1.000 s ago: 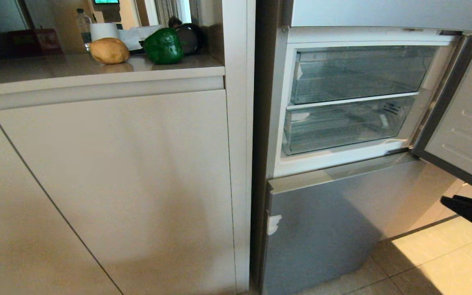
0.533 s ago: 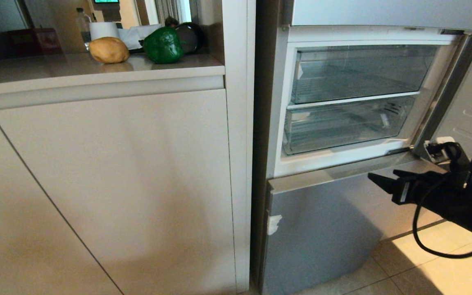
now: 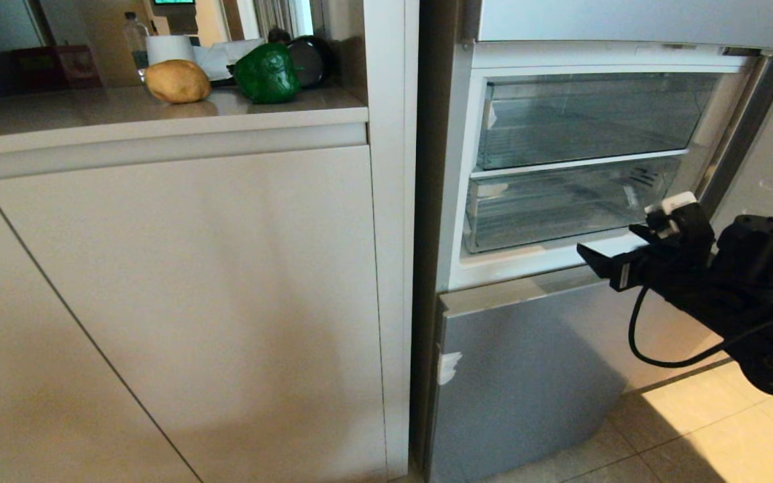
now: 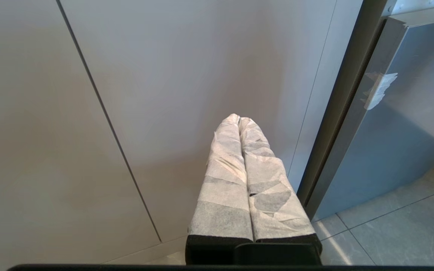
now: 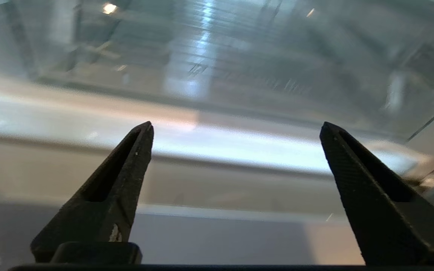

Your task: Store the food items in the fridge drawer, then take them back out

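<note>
Beige cabinet doors [image 3: 178,302] fill the left and centre of my head view, under a pale countertop [image 3: 91,117] that runs across the upper left. At right stands the silver-blue fridge [image 3: 527,362], its middle door [image 3: 772,181] swung open at the right edge; pale floor tiles [image 3: 708,429] show at lower right. Two see-through bins sit in the open compartment, one above the other; the lower fridge drawer [image 3: 561,208] is pushed in. My right gripper [image 3: 611,258] hangs just in front of the sill below the lower bin, its fingers [image 5: 126,180] spread wide with nothing between them. My left gripper [image 4: 239,120] points at the cabinet, its paper-wrapped fingers [image 4: 232,177] pressed together on nothing. On the countertop, upper left, lie the tan potato [image 3: 177,81] and, near it to the right, the green bell pepper [image 3: 267,74]. Behind them stand a white paper roll [image 3: 170,48] and a clear bottle [image 3: 135,37]. A white tape scrap [image 3: 449,367] clings to the lower fridge panel. I can read no lettering anywhere.
</note>
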